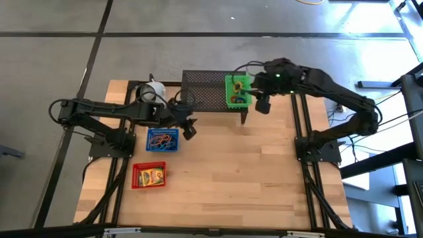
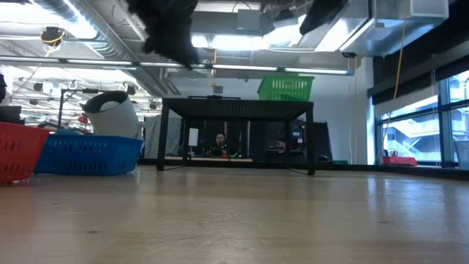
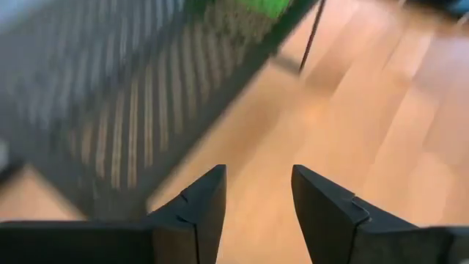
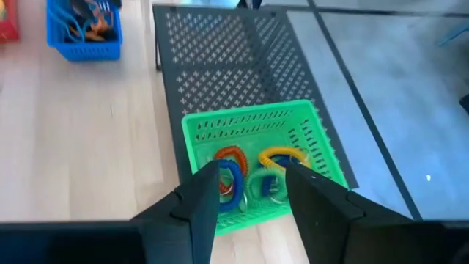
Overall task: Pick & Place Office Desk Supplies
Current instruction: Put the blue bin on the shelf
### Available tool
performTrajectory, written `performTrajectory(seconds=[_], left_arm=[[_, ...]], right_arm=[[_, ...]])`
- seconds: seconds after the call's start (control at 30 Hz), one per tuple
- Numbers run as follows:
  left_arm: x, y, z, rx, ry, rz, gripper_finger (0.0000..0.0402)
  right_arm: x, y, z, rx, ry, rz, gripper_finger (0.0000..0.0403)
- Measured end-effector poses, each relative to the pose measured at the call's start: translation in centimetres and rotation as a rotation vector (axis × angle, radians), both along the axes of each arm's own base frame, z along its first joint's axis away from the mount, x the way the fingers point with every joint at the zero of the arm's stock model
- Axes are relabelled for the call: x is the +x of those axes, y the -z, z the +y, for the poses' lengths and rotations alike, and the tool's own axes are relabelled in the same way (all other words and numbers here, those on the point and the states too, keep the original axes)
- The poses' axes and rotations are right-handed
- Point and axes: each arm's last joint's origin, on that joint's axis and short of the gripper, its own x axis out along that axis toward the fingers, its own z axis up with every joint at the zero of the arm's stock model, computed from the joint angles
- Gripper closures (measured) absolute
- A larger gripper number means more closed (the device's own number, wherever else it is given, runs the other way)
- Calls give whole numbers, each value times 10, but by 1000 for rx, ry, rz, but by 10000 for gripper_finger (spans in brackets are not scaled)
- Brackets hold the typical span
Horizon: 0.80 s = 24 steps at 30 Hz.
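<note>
The green basket (image 4: 256,161) of coiled bands (image 4: 233,176) sits on the mesh stand (image 1: 205,92) at the bench's far edge. Right end effector (image 4: 249,192) hovers above it, spread, empty. Left end effector (image 3: 256,198), spread, hangs near the blue basket (image 1: 162,140).

- Wooden plank table (image 1: 218,178), pale butcher-block look, sitting on a grey floor with dark seams.
- Black mesh metal stand (image 1: 205,92) at the far edge of the table, perforated top, thin legs; room beyond visible underneath from the low view.
- Green plastic basket (image 4: 256,161) parked on the stand's right end, slotted walls.
- Blue basket (image 1: 162,140) on the table's left side, red basket (image 1: 149,176) nearer the front edge, just apart from it.
- White cup-like object (image 2: 113,114) behind the blue basket, tilted, dark rim.
- Far back in the low view, a person (image 2: 220,143) seated at a desk.
</note>
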Motion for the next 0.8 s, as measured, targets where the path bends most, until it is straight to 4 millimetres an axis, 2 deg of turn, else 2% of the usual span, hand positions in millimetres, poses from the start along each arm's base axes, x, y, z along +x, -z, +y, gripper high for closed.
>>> performTrajectory(seconds=[0.17,0.27,0.53,0.8], left_arm=[[-18,14,-10,-227,-187,109,255],[-20,21,-15,-331,-315,124,255],[0,62,-29,-438,-572,209,256],[14,99,-23,-415,-703,320,256]], right_arm=[[-23,-16,13,12,7,-73,243],[-34,-23,21,21,5,-114,243],[-50,-28,36,47,-35,-118,243],[-51,-25,44,63,-71,-69,243]])
